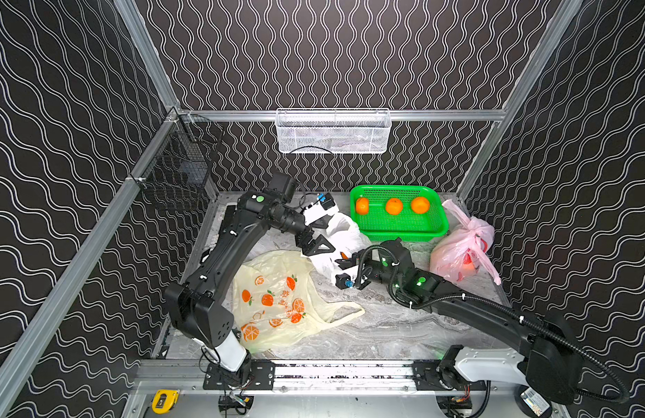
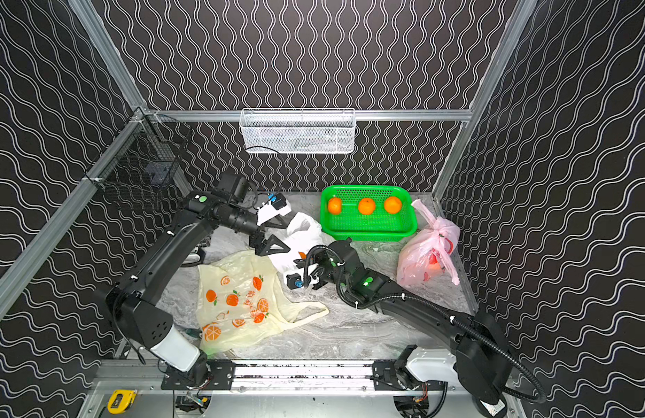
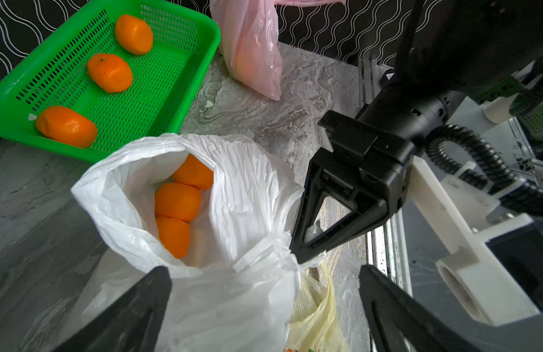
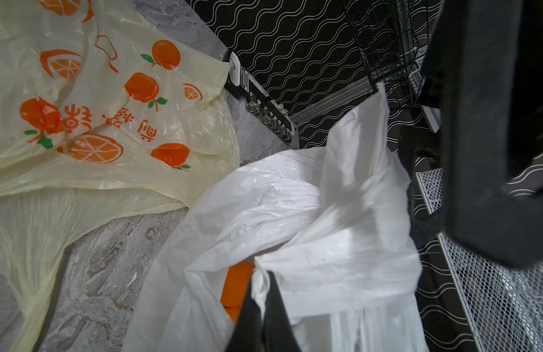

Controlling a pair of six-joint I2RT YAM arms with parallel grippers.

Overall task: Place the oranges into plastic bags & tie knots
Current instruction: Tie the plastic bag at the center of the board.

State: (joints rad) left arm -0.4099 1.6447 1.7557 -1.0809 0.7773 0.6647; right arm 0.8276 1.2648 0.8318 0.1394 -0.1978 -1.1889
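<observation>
Oranges (image 3: 177, 201): three sit in white bag (image 3: 249, 198), just ahead of wide-open left claw (image 3: 264, 272). Right claw (image 4: 262, 283) closed, pinching bag rim. Risk: thin film slips from pinch, mouth collapses, bag tips, fruit rolls onto bench (image 3: 264, 122). Three more in basket (image 3: 203, 39) beyond.

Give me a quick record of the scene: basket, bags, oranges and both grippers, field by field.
Basket: green, three oranges inside.
White bag: mouth open, three more oranges visible inside.
Pink bag: beside basket, looks knotted.
Yellow bag: flat on table, looks empty.
Left gripper: open, at white bag.
Right gripper: shut on white bag's edge.
</observation>
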